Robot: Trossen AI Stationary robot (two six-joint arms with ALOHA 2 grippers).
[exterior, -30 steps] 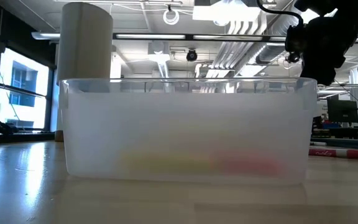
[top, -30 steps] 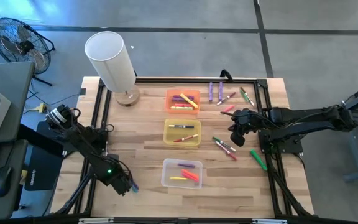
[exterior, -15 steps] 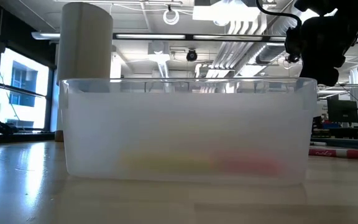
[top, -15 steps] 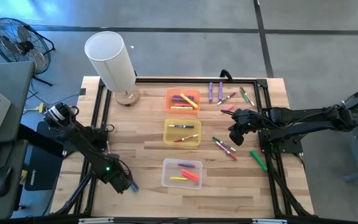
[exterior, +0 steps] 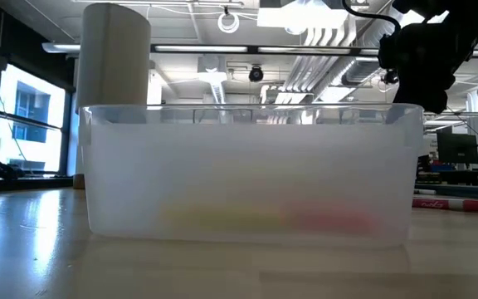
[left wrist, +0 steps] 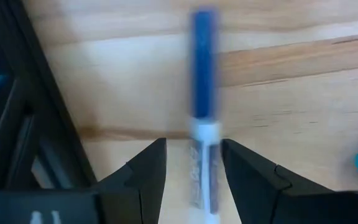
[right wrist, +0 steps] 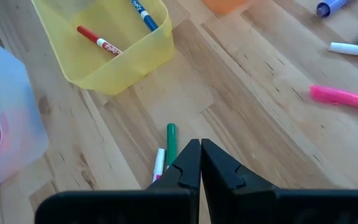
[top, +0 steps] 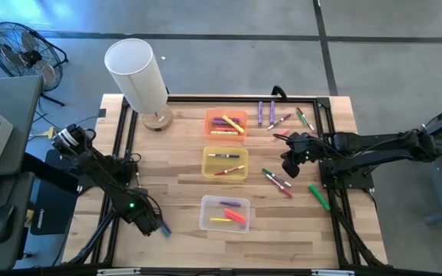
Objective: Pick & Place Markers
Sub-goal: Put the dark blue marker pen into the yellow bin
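Nearest in the low view, the clear bin (exterior: 247,174) filled the frame at the table's front edge, and only yellow and red smears could be made out through its frosted wall. From above, that bin was shown to hold markers, with the yellow bin (top: 225,163) behind it and the orange bin (top: 225,123) farthest back, each also holding a few.

At the front left of the table (top: 183,172) the left gripper (left wrist: 192,163) was set low with its fingers spread, a blue-capped marker (left wrist: 201,124) lying between them on the wood; no contact could be made out, so it was judged straddled, not gripped. That marker appeared only as a blue speck by the gripper in the high view, and its white body was revealed by the left wrist view alone.

The right gripper (top: 291,163) was held clenched and empty above loose markers on the right side. In its wrist view a green marker (right wrist: 171,142) and a white-bodied one (right wrist: 159,163) were seen side by side just ahead of the fingertips, with a pink marker (right wrist: 344,98) farther off; the purple pair (top: 266,112) near the back edge was given clearly only from above.

The markers were judged light, stiff and smooth, round enough to roll if nudged; a grip across the mid-barrel, fingers square to the long axis, would be favoured
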